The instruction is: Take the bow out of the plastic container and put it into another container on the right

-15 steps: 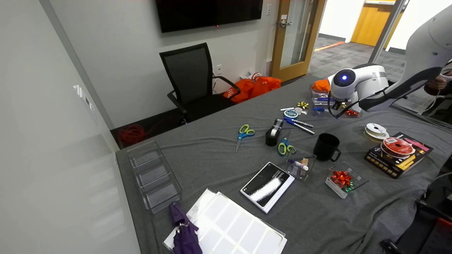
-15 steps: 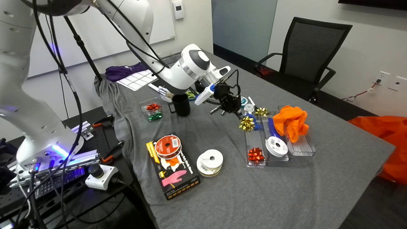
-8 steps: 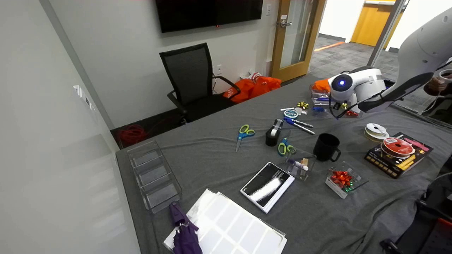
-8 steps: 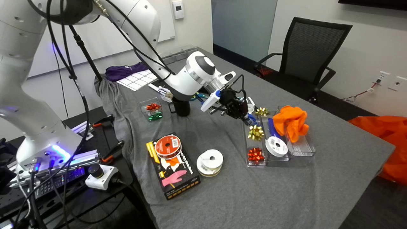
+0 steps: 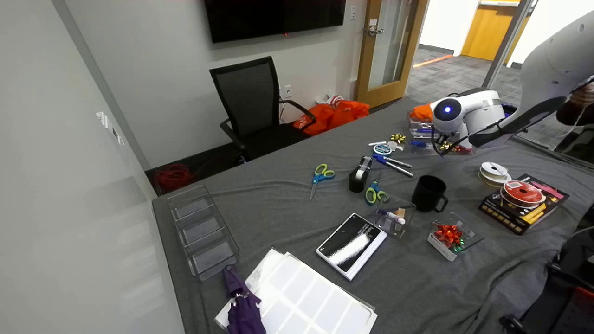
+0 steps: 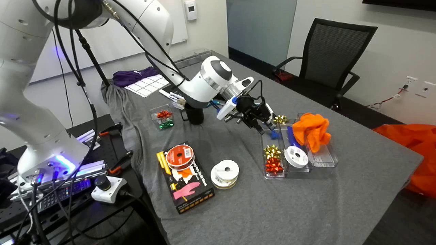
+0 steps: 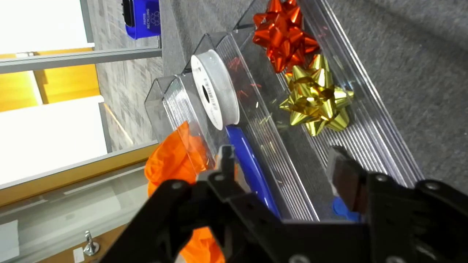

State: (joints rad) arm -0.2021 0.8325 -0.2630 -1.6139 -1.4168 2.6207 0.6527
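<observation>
The shiny gold bow lies in the clear, shallow rectangular tray, against a red bow at its end. In an exterior view, the same gold bow sits beside that red bow. My gripper hangs over the opposite end of the tray; its two fingers stand apart in the wrist view, with nothing between them, and the gold bow is just past the fingertips. The small clear plastic container is by the black mug and holds a red and a green bow.
Adjoining trays hold a white spool, a blue object and orange cloth. A second gold bow lies just beyond the tray. White spools, a glove box and the black mug stand nearby.
The gold bow, at my fingertips a second ago, has dropped into the tray beside the red bow. My fingers have opened, and the arm has shifted slightly toward the tray.
</observation>
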